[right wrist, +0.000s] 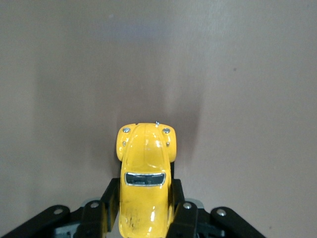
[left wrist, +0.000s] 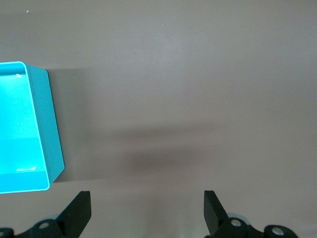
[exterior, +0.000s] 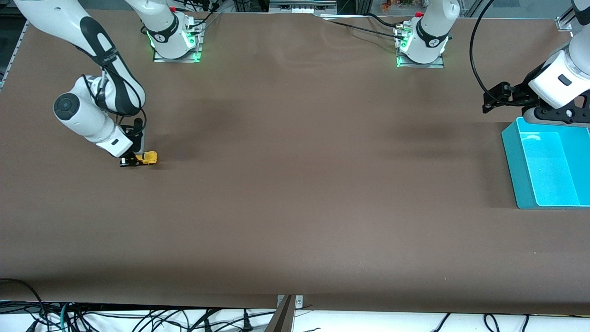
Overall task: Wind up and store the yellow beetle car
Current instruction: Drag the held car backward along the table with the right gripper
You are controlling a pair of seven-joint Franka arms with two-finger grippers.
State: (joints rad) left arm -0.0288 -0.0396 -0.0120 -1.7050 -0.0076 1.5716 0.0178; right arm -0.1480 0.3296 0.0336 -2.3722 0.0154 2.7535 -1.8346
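Between the fingers of your right tool (right wrist: 144, 218), low on the desk (exterior: 295, 184), sits the clenched yellow beetle car (right wrist: 144, 183), so the winding pull-back looks next, while your left tool (left wrist: 147, 210) waits spread beside the teal bin (exterior: 521, 161).

White arms, black joints, green-lit bases.

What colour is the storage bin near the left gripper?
Teal, a bright turquoise bin; the left wrist view shows it best, beside the open left gripper.
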